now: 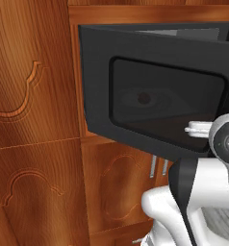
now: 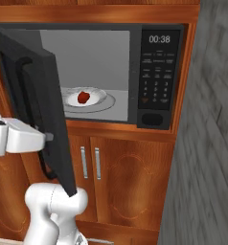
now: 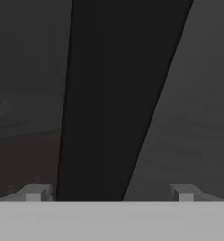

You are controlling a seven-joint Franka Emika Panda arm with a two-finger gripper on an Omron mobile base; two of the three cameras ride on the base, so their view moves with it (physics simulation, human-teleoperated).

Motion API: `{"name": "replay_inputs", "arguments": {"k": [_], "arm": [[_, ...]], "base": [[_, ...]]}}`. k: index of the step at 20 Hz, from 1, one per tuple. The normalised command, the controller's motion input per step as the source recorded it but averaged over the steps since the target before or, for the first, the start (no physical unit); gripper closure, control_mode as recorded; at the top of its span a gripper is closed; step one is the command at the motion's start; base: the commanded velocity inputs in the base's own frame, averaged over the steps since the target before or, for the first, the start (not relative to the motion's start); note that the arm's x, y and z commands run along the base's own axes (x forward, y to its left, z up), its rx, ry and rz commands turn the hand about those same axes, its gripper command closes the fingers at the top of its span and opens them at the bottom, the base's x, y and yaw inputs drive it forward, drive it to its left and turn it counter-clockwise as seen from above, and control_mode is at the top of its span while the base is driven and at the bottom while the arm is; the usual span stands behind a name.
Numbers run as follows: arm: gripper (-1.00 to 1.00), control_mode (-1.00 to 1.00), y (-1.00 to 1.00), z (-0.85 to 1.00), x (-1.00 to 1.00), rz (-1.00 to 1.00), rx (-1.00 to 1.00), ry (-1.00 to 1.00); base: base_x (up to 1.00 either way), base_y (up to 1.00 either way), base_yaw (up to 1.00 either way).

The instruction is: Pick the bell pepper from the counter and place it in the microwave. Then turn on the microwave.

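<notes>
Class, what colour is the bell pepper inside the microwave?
Red: the bell pepper shows best in the right base view.

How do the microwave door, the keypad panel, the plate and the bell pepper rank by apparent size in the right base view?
1. microwave door, though it swings toward the camera, which inflates it.
2. keypad panel.
3. plate.
4. bell pepper, clearly smallest, sitting on the plate.

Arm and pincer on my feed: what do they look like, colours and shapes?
The arm is glossy white with rounded, bulbous links and a dark band at a joint. A round grey cap with small markings sits on one link. The pincer ends in two small blocky grey fingertips. No cables visible.
</notes>
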Motion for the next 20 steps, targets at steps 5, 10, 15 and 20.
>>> {"name": "replay_inputs", "arguments": {"k": [5, 10, 15, 20], "arm": [[-1.0, -1.0, -0.28, -0.12, 0.12, 0.07, -0.02, -0.04], [-1.0, -1.0, -0.26, -0.15, 0.14, 0.08, -0.02, -0.06], [-1.0, -1.0, -0.28, -0.15, 0.14, 0.08, -0.02, -0.05], [-1.0, -1.0, -0.29, -0.15, 0.18, 0.08, -0.01, -0.05]], "base": [[0.0, 0.0, 0.0], [0.0, 0.0, 0.0], [0.0, 0.0, 0.0], [0.0, 0.0, 0.0]]}}
